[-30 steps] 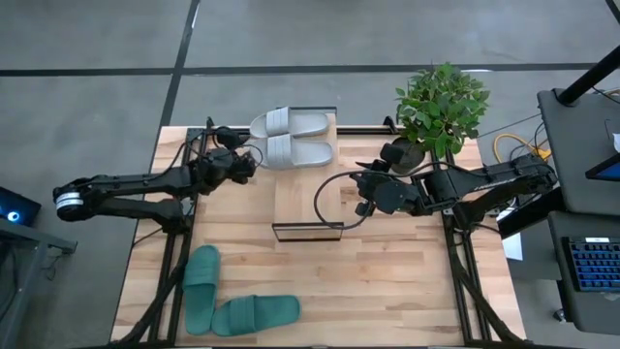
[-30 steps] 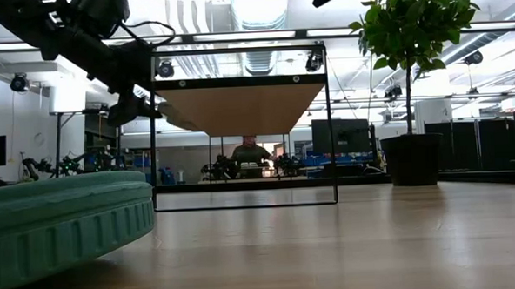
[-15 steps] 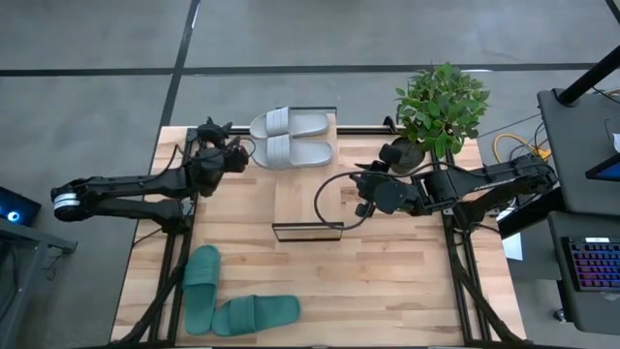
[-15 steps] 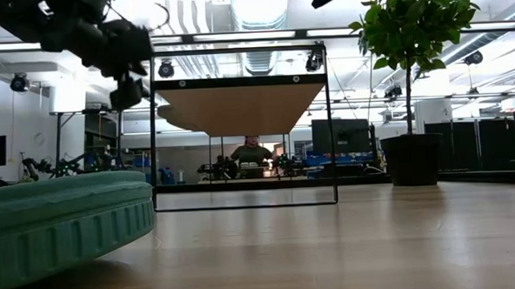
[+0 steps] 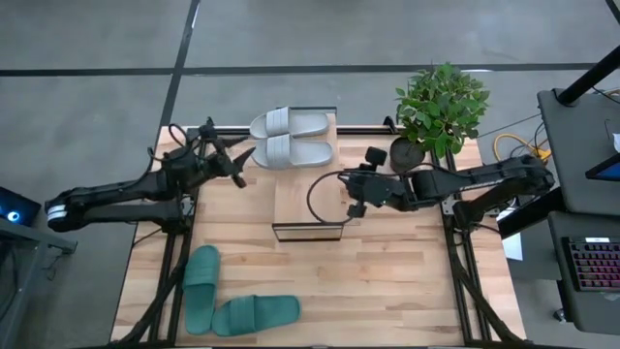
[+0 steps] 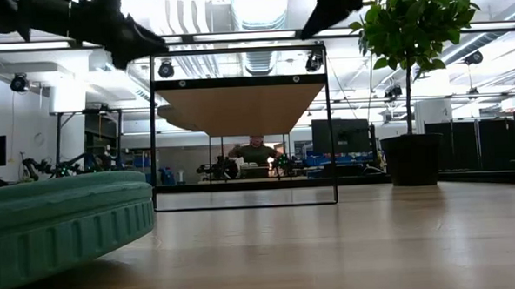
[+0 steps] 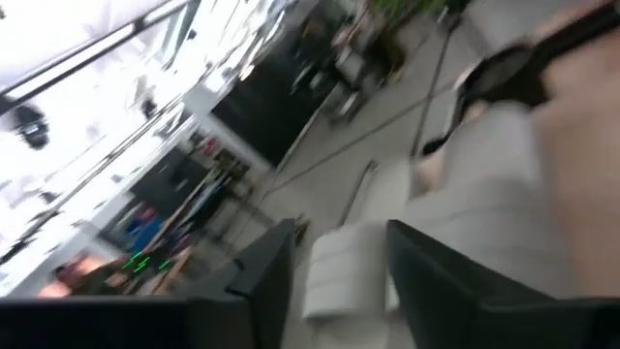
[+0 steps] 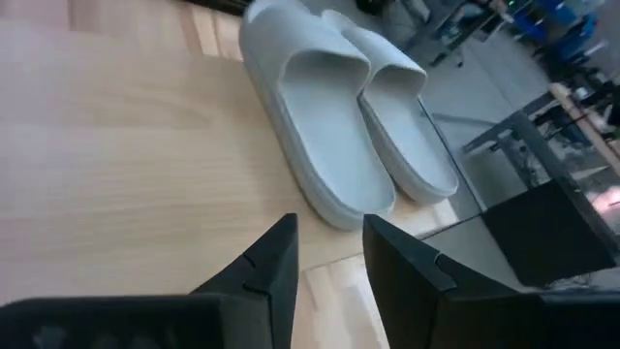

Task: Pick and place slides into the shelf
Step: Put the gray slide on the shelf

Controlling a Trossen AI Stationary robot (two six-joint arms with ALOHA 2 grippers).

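Butcher-block bench [image 5: 407,271]: white slides [image 5: 291,138] sit on shelf [image 5: 305,202] top, teal slides [image 5: 228,301] at near corner. Both pincers, left [image 5: 235,157] and right [image 5: 355,189], apart, empty. Next: approach white slides.

Bright, even overhead light falls on the table [image 5: 387,262] with only soft shadows. The level view shows glaring ceiling lights [image 6: 260,1] and a blurred teal slide [image 6: 61,227] close up. The left wrist view is heavily motion-blurred; the right wrist view is fairly clear.
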